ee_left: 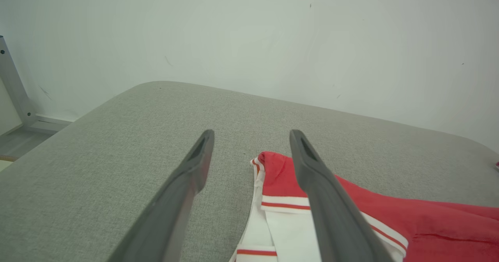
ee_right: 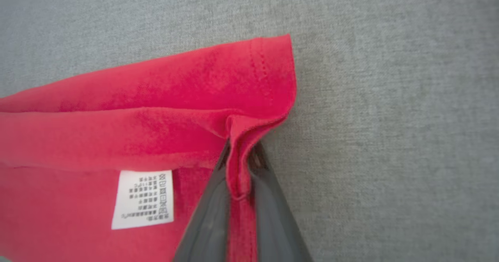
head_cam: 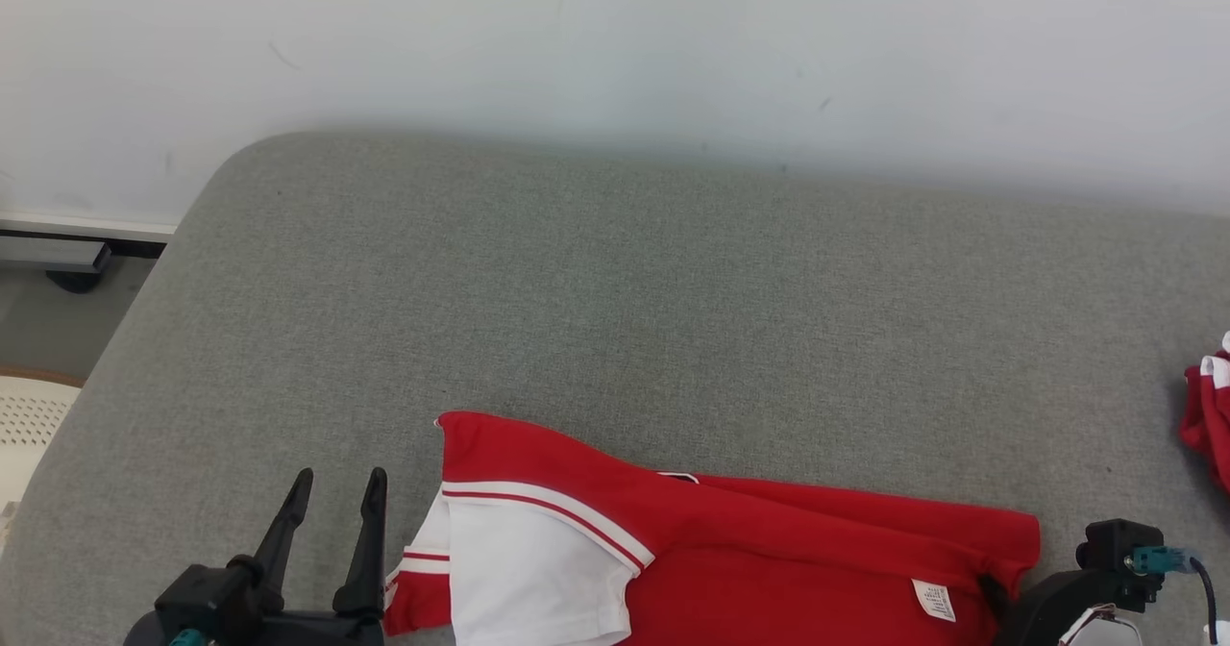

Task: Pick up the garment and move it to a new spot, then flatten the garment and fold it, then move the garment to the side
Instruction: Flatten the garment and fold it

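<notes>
Garment (head_cam: 769, 569): red body; white sleeve panel edged by a white band carrying a thin red stripe. Care label (ee_right: 142, 199): white, dark print, too blurred to read. Table (head_cam: 615, 290): mid-grey woven cloth, finely flecked. Wall (head_cam: 615, 40): off-white, a few faint dark marks. Left gripper (head_cam: 340, 475): jaws black, matte. Right gripper (ee_right: 241, 149): jaws dark grey. Bundle (head_cam: 1206, 425) at the right edge: red with white, possibly the same striping.
</notes>
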Robot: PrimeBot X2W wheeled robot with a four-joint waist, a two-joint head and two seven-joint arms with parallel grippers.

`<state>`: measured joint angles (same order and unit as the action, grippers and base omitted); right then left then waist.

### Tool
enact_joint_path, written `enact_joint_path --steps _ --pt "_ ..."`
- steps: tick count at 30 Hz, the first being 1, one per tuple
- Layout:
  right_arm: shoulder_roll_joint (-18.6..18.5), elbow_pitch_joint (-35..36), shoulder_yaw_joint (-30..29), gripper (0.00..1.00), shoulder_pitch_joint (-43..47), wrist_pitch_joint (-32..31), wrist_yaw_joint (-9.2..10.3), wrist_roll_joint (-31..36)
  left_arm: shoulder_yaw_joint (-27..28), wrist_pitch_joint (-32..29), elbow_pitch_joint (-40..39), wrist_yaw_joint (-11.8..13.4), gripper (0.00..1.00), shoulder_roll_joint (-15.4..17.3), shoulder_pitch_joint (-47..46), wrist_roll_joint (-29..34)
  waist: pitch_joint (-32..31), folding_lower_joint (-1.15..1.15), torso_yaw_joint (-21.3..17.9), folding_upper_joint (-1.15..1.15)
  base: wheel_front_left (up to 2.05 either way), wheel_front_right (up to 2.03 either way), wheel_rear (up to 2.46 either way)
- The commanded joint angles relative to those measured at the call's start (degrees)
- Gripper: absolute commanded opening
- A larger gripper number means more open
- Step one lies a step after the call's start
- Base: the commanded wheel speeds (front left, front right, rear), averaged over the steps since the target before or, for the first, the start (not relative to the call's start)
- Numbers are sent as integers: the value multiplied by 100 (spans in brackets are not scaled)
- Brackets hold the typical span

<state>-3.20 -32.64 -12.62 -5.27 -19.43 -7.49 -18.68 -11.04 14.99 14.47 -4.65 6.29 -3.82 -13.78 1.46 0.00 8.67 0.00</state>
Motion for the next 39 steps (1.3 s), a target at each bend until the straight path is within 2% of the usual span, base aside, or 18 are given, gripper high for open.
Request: enact_joint_path --steps 1,5,16,24,31,35,39 --pt "42 -145 36 0 6 -94 0 -29 43 28 23 -27 100 -5 -70 64 -20 0 8 0 0 0 0" --pt "36 -165 -121 0 -44 -188 5 33 84 28 25 -34 100 -18 -48 75 -34 0 -6 0 0 0 0" --pt "5 448 -1468 0 -497 -243 6 522 174 28 33 -74 100 -42 -32 118 -5 0 -114 0 0 0 0" --pt "7 1536 -2667 0 -628 -913 6 1364 224 28 -36 -99 100 -77 -42 171 21 0 -121 0 0 0 0" --pt "10 2513 -3476 0 -797 -1559 6 2100 259 28 -77 -124 100 -102 -82 212 83 0 -121 0 0 0 0" --pt "14 2864 -3639 0 -842 -1841 5 2289 251 28 -64 -131 100 -114 -88 233 98 0 -106 0 0 0 0" --pt "19 2948 -3280 0 -633 -2196 5 2093 254 28 -25 -151 100 -125 -85 242 69 0 -85 0 0 0 0"
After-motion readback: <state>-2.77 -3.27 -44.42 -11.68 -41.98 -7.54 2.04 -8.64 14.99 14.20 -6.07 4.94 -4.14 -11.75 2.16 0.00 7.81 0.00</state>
